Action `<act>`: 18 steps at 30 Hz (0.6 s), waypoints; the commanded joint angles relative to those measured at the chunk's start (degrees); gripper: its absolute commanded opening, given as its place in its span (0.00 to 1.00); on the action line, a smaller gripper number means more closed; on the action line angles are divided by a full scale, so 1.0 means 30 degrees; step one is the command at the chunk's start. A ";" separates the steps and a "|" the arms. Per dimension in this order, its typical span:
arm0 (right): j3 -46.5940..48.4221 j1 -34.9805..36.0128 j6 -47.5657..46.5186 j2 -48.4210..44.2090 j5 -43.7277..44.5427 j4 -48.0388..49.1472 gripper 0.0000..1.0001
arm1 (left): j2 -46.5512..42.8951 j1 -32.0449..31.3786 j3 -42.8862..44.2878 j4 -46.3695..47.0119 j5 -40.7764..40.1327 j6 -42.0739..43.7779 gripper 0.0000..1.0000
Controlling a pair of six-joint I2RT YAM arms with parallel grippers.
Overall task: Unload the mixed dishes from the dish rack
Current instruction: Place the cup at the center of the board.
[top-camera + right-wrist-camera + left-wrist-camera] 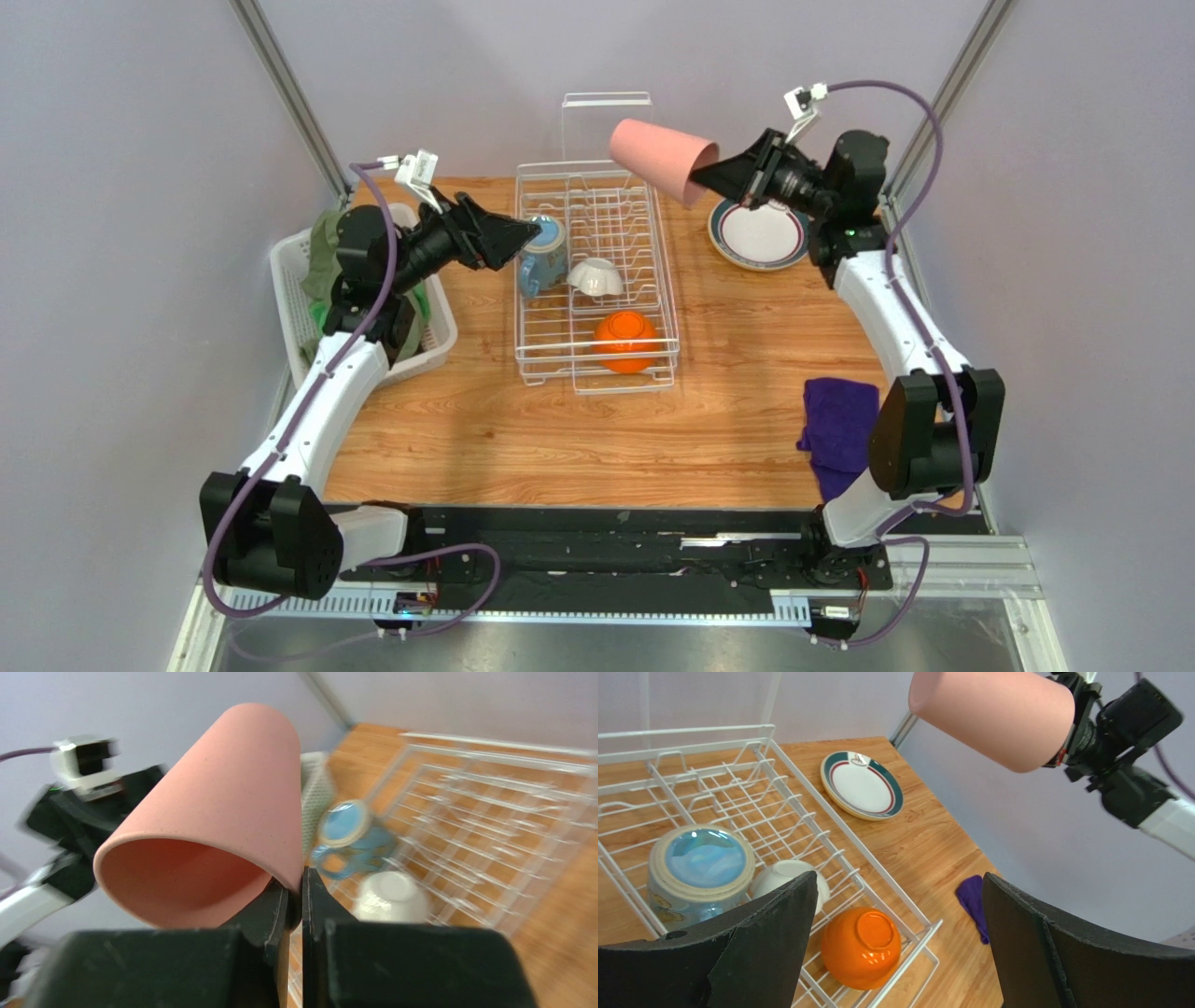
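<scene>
The white wire dish rack [596,273] holds an upside-down blue patterned mug [542,254], a small white cup [598,277] and an upside-down orange bowl [627,340]. My right gripper [701,174] is shut on the rim of the pink cup [662,158], holding it tilted in the air above the rack's far right corner; it also shows in the right wrist view [210,822]. My left gripper [530,233] is open and empty, just left of the mug. The dark-rimmed white plate [759,231] lies on the table right of the rack. The pale yellow plate is under it.
A white slatted basket [302,301] with green items stands at the left. A purple cloth [839,420] lies at the right front. An upright clear panel [606,129] stands at the rack's far end.
</scene>
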 commanded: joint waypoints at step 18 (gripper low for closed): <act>0.8383 -0.6458 -1.6961 0.1103 1.2104 -2.5748 0.00 | 0.2374 0.0106 0.5640 -1.4435 -0.0284 1.3569 0.94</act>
